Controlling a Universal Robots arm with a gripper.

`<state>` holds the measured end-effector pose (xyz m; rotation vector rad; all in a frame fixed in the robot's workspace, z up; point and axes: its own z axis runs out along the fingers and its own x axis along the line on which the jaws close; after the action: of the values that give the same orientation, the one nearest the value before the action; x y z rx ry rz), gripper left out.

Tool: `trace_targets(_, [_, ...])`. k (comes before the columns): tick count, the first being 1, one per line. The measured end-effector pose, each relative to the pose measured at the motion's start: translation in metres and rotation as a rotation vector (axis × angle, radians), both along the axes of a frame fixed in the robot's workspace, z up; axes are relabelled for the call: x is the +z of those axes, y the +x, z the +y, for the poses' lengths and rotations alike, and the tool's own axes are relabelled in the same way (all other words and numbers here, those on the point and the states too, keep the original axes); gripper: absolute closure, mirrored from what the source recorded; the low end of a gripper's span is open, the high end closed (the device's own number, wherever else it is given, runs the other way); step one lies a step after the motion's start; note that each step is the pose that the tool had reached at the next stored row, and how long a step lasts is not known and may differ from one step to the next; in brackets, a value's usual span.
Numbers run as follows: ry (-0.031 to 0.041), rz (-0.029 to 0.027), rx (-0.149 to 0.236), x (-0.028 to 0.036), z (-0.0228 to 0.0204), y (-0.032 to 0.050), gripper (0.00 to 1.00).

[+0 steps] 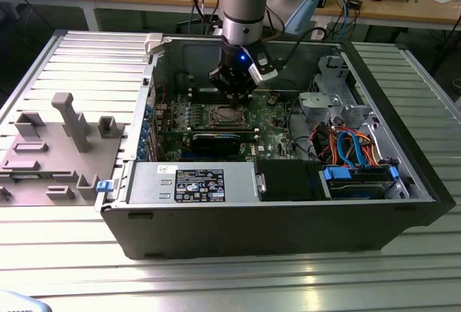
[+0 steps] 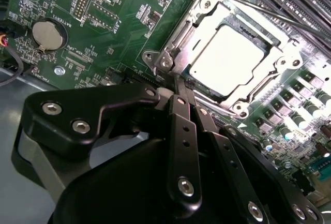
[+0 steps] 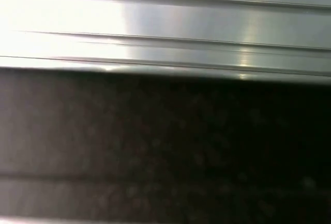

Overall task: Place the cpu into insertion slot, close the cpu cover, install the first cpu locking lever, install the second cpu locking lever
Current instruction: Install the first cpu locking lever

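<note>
1. Your gripper (image 2: 178, 87) had its fingers pressed together, tips at the corner of the cpu cover (image 2: 275, 62).
2. The cover lay closed over the cpu (image 2: 225, 58), seated in the insertion slot (image 1: 229, 116).

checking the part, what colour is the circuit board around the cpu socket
Green, clearest in the second wrist view: the green circuit board surrounds the silvery metal cpu cover.
</note>
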<state>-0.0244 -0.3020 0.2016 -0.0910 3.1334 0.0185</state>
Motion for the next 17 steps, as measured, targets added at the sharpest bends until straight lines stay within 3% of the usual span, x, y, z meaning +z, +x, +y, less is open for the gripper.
trace_targets(10, [0.0000, -0.0001, 0.000, -0.0003, 0.0003, 0.0015, 0.89])
trace_targets(13, [0.0019, -0.0017, 0.000, 0.0028, 0.0006, 0.0016, 0.89])
trace_targets(17, [0.0002, -0.0065, 0.000, 0.0049, 0.0003, -0.0061, 0.89])
